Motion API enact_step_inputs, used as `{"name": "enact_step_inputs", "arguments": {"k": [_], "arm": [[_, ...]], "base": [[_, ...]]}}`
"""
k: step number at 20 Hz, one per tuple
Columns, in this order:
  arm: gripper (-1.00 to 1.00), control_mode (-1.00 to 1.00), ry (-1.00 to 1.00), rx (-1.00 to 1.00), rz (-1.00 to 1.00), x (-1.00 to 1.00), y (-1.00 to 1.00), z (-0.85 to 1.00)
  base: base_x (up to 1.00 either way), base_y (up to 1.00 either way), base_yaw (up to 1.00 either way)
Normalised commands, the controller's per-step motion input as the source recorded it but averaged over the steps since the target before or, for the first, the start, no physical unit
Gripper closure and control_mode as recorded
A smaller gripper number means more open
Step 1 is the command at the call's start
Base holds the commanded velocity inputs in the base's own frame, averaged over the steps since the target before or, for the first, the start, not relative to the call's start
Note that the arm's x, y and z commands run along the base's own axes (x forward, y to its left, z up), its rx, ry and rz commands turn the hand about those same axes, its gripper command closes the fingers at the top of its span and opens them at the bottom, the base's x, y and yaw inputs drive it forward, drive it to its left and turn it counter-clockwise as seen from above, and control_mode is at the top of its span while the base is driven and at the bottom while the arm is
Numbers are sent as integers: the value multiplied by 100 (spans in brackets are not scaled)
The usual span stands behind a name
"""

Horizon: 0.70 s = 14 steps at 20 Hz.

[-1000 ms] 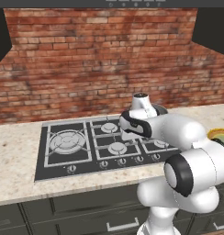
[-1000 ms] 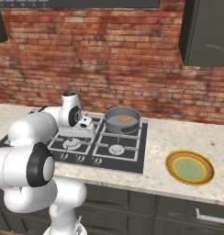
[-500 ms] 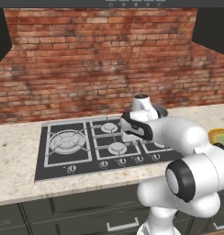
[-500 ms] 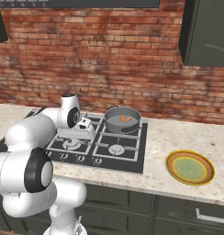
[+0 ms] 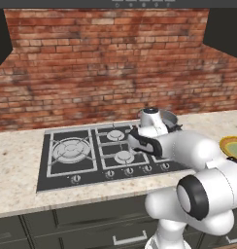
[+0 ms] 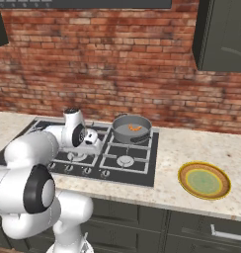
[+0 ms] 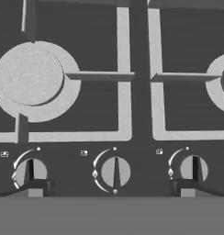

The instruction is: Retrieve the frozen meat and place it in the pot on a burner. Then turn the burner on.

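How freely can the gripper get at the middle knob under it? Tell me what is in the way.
Probably yes. The gripper hangs open over the hob's row of knobs, its fingertips on either side of the middle knob, with nothing between. The pot holding the meat sits farther back, out of the way.

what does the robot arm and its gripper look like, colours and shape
The arm is glossy white, built of fat rounded segments, with round black caps and dark bands at the joints. A short white cylinder with a dark top sits at the wrist. The gripper has a small white body and two small dark grey fingers with squared tips. No cables or markings are visible.
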Motion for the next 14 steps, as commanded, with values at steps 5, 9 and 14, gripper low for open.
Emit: {"name": "enact_step_inputs", "arguments": {"k": [5, 9, 14], "arm": [[-100, -100, 0, 0, 0, 0, 0, -27], [-100, -100, 0, 0, 0, 0, 0, -18], [-100, -100, 0, 0, 0, -3, 0, -14]], "base": [[0, 0, 0], [0, 0, 0], [0, 0, 0]]}}
